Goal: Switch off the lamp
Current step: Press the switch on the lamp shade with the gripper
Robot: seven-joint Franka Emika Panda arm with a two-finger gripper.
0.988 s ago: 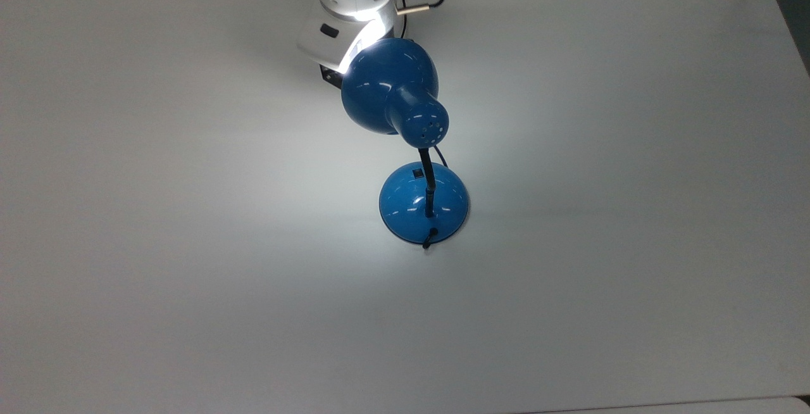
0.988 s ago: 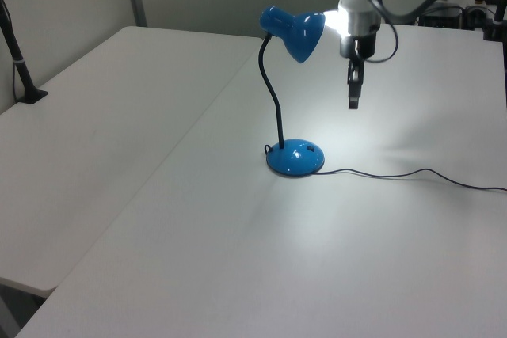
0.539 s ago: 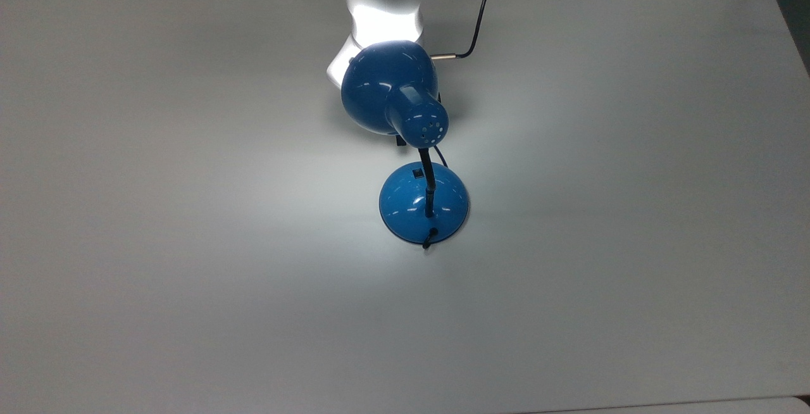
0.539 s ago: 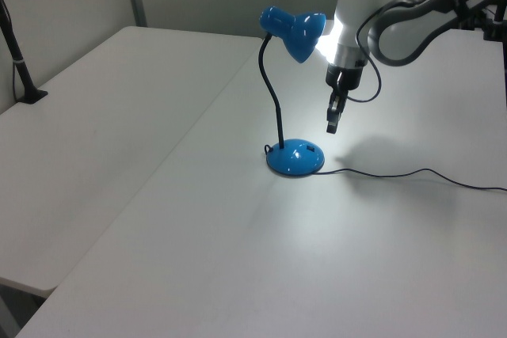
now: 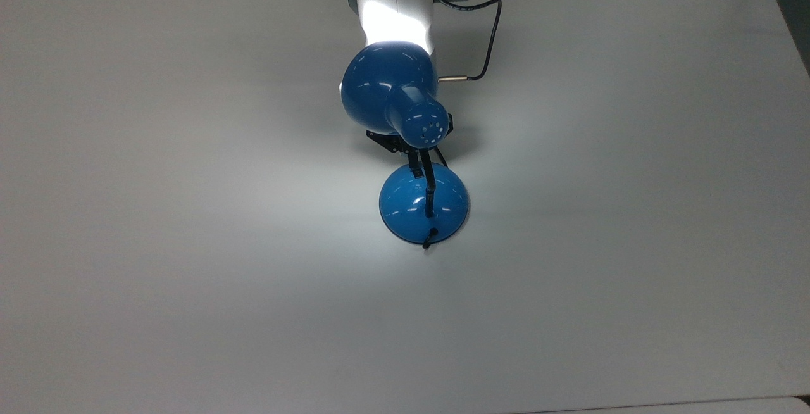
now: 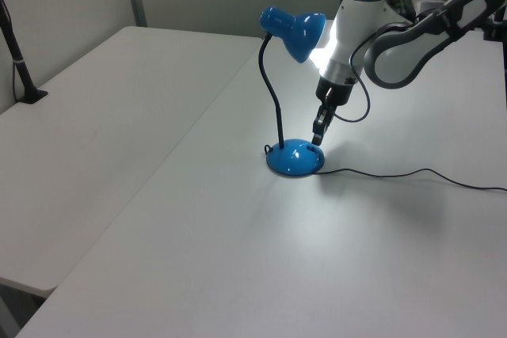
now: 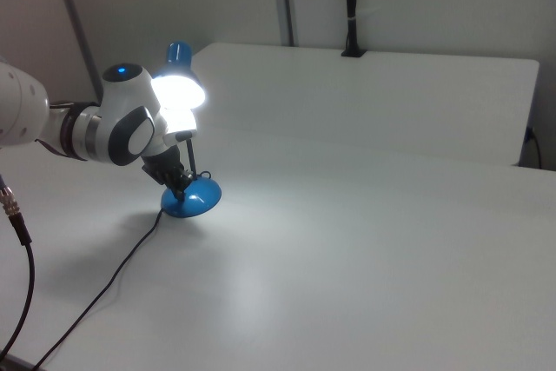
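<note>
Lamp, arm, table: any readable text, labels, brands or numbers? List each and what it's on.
None readable.
The lamp: plain glossy blue shade and base, no lettering to be made out.
The robot arm: white and grey shells, a blue light on top, no legible marking.
The table: bare white, no text.

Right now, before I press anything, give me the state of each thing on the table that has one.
lamp: on, upright, lighting the table under its shade.
shade: tilted toward the arm, glowing at its mouth.
cord: lying loose on the table, running off from the base.
hand: low beside the base, tip just above the switch side; whether it touches cannot be told.
table: white, lit brightest around the base.
</note>
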